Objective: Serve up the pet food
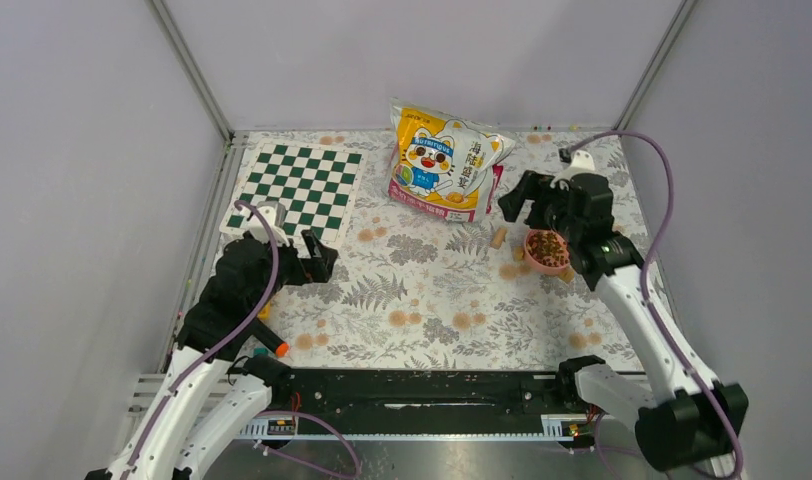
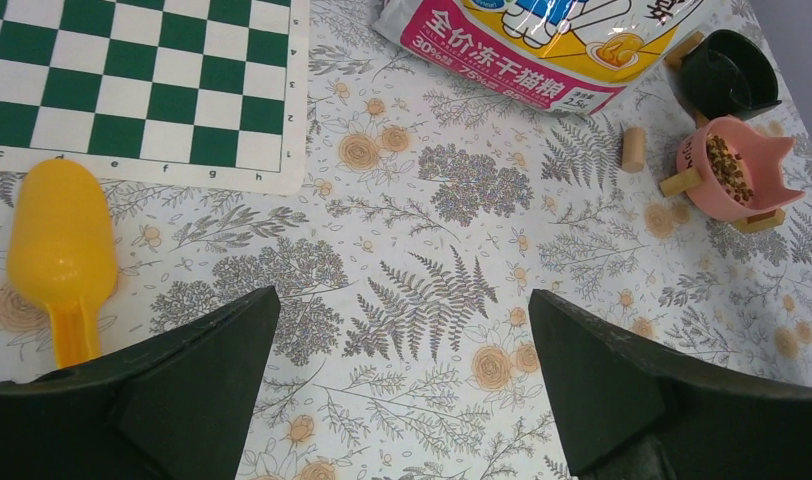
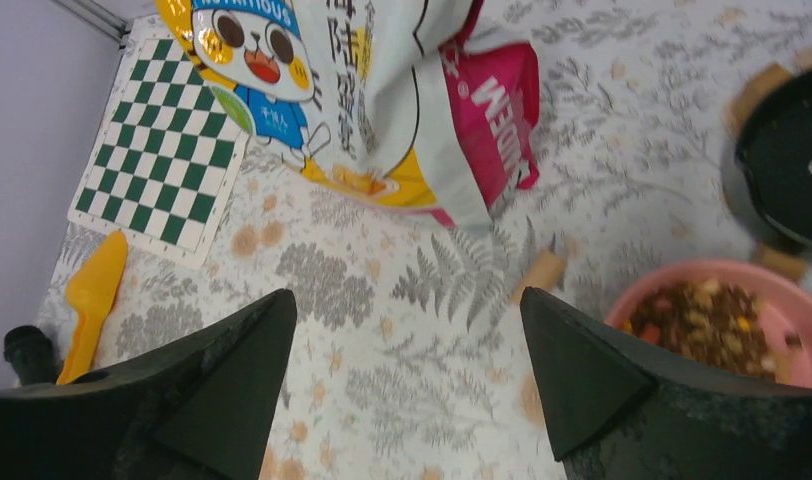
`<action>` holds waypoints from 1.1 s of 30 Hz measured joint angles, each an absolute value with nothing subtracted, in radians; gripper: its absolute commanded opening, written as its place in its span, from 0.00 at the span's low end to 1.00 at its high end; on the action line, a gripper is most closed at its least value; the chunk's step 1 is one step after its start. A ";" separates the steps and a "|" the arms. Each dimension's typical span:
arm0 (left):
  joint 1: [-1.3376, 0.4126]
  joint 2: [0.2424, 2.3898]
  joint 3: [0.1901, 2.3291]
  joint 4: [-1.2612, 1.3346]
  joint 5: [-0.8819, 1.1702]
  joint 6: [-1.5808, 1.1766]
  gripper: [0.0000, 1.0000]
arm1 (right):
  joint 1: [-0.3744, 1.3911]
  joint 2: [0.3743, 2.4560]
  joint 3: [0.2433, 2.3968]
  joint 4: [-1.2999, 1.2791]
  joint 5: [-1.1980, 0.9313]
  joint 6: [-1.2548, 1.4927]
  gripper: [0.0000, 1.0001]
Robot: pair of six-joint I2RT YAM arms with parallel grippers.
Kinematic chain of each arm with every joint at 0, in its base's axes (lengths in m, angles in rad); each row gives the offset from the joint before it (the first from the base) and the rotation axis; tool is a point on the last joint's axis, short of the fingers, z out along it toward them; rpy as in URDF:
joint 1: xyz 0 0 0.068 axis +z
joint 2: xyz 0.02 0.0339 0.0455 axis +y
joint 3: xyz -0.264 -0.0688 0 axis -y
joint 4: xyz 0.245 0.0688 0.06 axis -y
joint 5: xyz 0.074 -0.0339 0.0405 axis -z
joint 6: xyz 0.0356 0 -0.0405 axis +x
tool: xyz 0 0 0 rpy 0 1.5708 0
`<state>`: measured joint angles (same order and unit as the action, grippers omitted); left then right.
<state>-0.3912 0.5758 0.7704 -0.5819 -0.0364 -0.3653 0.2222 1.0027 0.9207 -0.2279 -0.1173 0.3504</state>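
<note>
Overhead, the right arm is covering part of the pink bowl (image 1: 548,264). A dark round object (image 2: 724,75) is sitting just beside the bowl, too unclear to identify. The yellow scoop (image 2: 62,240) is lying near the chessboard mat (image 1: 300,185), its handle end cut off behind the left pincer (image 2: 404,305). The bowl is holding the pet food (image 2: 727,165), brown kibble. The cat-printed bag (image 1: 444,160) is lying at the far side of the bench (image 1: 422,300), its contents hidden. Cork pieces (image 2: 633,148) are lying around the bowl. The left pincer and the right pincer (image 3: 407,300) are both hovering spread, pinching nothing.
</note>
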 measured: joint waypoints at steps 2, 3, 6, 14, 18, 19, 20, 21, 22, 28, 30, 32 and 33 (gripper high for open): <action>-0.391 0.599 0.768 -0.567 -0.026 -0.366 0.99 | 0.222 1.090 0.921 -0.119 -0.128 0.339 0.92; -0.391 0.613 0.768 -0.557 -0.018 -0.366 0.99 | 0.222 1.143 0.924 -0.062 -0.129 0.334 0.92; -0.391 0.662 0.768 -0.542 0.005 -0.367 0.99 | 0.222 1.298 0.955 0.061 -0.123 0.319 0.93; -0.391 0.735 0.769 -0.522 0.052 -0.371 0.99 | 0.220 1.684 1.314 0.174 -0.211 0.257 0.92; -0.391 0.736 0.768 -0.484 0.067 -0.374 0.98 | 0.207 1.749 1.385 0.205 -0.287 0.250 0.89; -0.391 0.735 0.768 -0.471 0.069 -0.374 0.98 | 0.204 1.765 1.392 0.217 -0.307 0.254 0.85; -0.391 0.730 0.760 -0.445 0.069 -0.374 0.98 | 0.200 1.786 1.405 0.226 -0.325 0.262 0.81; -0.391 0.720 0.750 -0.424 0.069 -0.374 0.98 | 0.197 1.802 1.412 0.231 -0.337 0.267 0.78; -0.391 0.707 0.738 -0.408 0.069 -0.376 0.98 | 0.193 1.819 1.421 0.235 -0.347 0.276 0.74; -0.391 0.609 0.685 -0.381 0.065 -0.389 0.97 | 0.175 1.853 1.423 0.268 -0.385 0.319 0.58; -0.391 0.587 0.679 -0.374 0.061 -0.392 0.95 | 0.178 1.847 1.407 0.281 -0.387 0.316 0.35; -0.391 0.576 0.679 -0.367 0.060 -0.393 0.92 | 0.181 1.836 1.388 0.281 -0.387 0.308 0.15; -0.391 0.575 0.679 -0.364 0.060 -0.393 0.90 | 0.185 1.829 1.377 0.275 -0.386 0.309 0.06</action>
<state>-0.3912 0.5755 0.6792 -0.3637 0.0597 -0.3927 0.1852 1.8290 1.3766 0.2752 -0.3859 0.3088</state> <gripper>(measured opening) 0.946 0.311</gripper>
